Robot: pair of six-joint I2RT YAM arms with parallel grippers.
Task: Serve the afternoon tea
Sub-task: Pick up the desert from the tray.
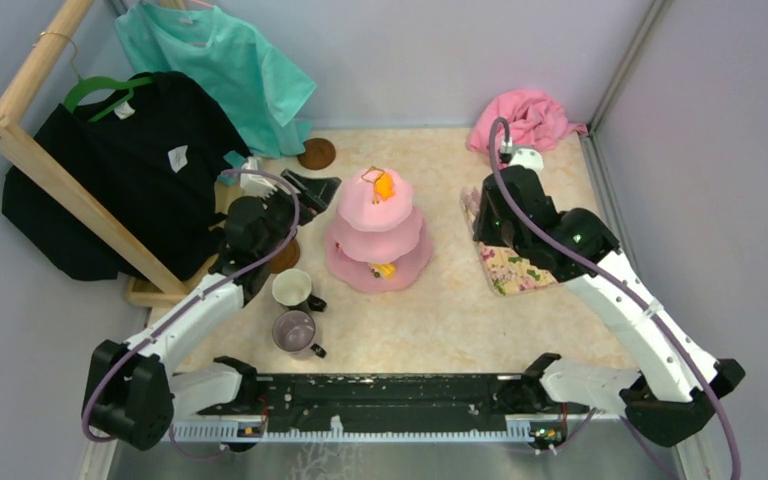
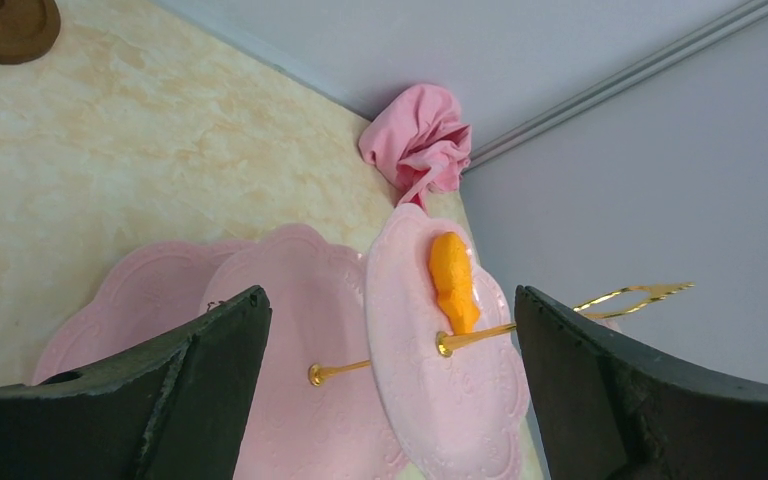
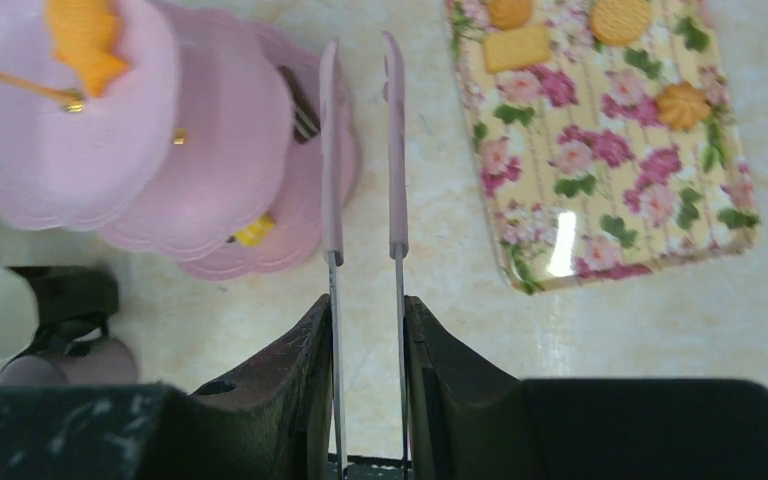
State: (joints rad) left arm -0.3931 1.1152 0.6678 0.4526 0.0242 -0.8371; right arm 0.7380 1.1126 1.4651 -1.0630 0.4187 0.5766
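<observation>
Right fingers (image 3: 290,400), tongs (image 3: 331,150) near cake stand (image 3: 230,130)

A beige marbled table (image 1: 440,300) is carrying everything. A pink three-tier cake stand (image 1: 378,235) is standing at its middle. Near the stand's front left, a dark mug with a white inside (image 1: 292,288) and a grey-purple mug (image 1: 294,330) are sitting just beside each other. One brown saucer (image 1: 317,153) is lying near the back wall, and another (image 1: 285,258), partly hidden, is lying left of the stand. A floral tray (image 1: 515,270) is lying flat to the right. A pink cloth (image 1: 525,118) is lying crumpled in the back right corner.
</observation>
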